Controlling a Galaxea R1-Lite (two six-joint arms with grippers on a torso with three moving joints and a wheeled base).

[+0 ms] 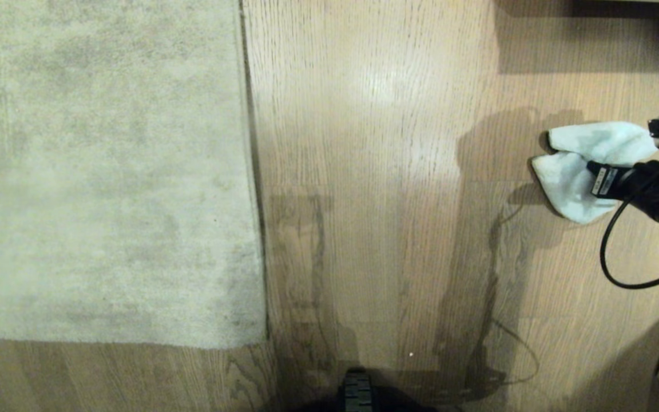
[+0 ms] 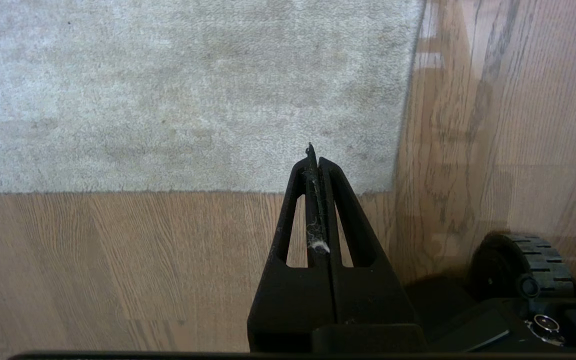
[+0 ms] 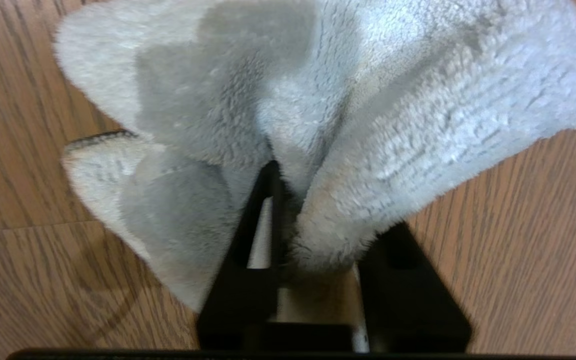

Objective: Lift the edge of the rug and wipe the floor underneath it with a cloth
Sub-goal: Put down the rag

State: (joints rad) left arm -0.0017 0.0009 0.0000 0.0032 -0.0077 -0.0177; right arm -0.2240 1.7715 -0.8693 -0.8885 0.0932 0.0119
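On the far right of my head view, the right pincer (image 3: 313,235) stood partly apart around a fold of the fluffy pale blue-white microfibre cloth (image 1: 584,171), lying on the light brown wood-grain floor (image 1: 375,200), well apart from the flat mottled beige-grey rug edge (image 1: 252,171); the left pincer (image 2: 316,165), pressed together, hung above the rug corner, probably waiting to lift it.

Left hand (image 2: 316,155): matte black, two long tapering fingers with triangular cut-outs; white lint clung along the inner seam.
Right hand (image 3: 313,240): black, the same slotted fingers (image 3: 248,280).
Right wrist (image 1: 638,183): black casing with a small white printed label.
Cable (image 1: 615,252): thin, black, looping.
Base wheel (image 2: 528,265): black, ribbed tread.
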